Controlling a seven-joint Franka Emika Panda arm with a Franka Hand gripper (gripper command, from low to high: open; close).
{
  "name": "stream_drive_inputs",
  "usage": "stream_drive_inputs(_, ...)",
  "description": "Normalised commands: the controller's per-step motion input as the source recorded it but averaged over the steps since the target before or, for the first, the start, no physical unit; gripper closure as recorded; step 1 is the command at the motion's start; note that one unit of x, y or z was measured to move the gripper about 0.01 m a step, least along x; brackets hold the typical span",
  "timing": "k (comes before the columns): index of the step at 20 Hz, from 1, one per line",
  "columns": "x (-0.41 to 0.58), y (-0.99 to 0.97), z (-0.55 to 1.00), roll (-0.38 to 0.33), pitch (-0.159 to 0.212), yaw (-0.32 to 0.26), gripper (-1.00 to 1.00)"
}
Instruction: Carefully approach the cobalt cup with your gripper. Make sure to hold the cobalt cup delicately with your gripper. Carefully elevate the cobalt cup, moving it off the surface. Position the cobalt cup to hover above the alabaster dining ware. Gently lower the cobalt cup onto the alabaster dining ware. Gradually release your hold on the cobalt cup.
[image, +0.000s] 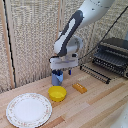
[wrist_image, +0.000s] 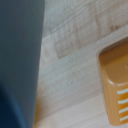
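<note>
Hand (image: 61, 73) is down around the blue cup (image: 57, 78), but it's not clamped yet. Lifting and setting it on the white plate (image: 28, 109) looks still to do.

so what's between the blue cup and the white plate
The yellow bowl lies roughly between the blue cup and white plate, seen in the exterior view.

The hand (image: 61, 74) hides the cobalt cup (image: 56, 79) top; its grip is open.
</note>
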Motion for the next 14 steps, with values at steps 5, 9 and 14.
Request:
stream_drive_inputs(5, 0.091, 0.0, -0.04, -0.002, 0.0, 0.004, 1.0)
stream_drive_inputs(9, 0.023, 0.0, -0.01, 0.0, -0.033, 0.0, 1.0)
stream_drive_inputs(14, 0.004, 0.0, 0.01, 0.0, -0.059, -0.013, 1.0)
